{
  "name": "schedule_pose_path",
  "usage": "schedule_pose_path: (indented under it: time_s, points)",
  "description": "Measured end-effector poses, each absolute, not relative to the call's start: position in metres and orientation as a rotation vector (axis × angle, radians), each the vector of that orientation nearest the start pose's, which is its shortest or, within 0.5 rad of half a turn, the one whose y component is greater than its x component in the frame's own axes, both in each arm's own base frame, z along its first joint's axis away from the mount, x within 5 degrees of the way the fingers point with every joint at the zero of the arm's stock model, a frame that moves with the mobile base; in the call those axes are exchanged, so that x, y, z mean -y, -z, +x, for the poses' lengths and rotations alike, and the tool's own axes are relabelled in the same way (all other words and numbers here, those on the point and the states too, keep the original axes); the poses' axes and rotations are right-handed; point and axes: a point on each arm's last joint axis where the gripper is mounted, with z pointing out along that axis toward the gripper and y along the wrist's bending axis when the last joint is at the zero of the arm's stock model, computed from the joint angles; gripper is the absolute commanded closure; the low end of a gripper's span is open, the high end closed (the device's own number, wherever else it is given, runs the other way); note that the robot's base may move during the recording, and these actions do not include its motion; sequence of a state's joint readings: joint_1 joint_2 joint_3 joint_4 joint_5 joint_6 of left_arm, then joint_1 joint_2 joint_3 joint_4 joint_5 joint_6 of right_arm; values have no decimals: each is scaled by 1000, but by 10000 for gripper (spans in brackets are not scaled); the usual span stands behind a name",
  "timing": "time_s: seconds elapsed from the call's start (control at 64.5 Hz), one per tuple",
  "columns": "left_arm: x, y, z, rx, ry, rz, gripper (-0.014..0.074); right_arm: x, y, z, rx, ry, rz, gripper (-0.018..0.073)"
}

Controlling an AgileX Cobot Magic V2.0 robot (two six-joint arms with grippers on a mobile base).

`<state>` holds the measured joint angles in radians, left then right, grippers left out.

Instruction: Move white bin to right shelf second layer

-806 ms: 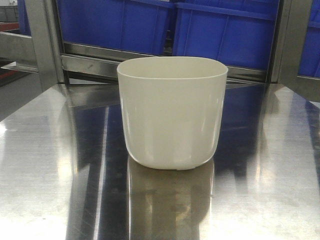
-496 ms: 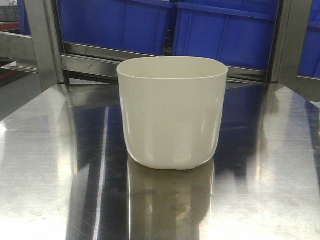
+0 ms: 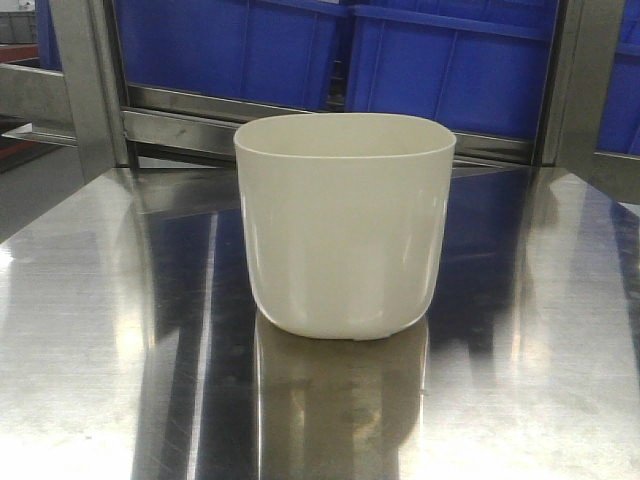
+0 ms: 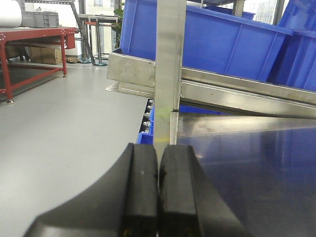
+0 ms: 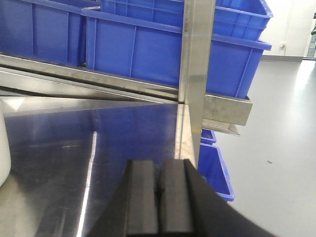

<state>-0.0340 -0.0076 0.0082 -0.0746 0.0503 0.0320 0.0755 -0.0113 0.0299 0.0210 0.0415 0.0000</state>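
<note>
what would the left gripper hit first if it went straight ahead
Most likely the upright steel post: the shut left gripper points almost straight at it in the wrist view. How far off the post stands is unclear.

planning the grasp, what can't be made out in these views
Cream-white glossy plastic bin floor: front view, near wall hides it.
Same bin, right wrist view: cut off by left edge.
Small pale rollers: left wrist view, steel post hides most.
Left hand and right hand: outside front view.
</note>
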Motion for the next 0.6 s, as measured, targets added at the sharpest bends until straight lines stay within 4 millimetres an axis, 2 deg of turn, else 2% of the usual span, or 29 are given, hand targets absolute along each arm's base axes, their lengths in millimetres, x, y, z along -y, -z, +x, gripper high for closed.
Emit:
schedule_pose_path:
  time_s: [0.604]
  points:
    - [2, -206, 56, -1535, 64, -4, 512, -4, -200, 57, -1544, -77, -43, 510]
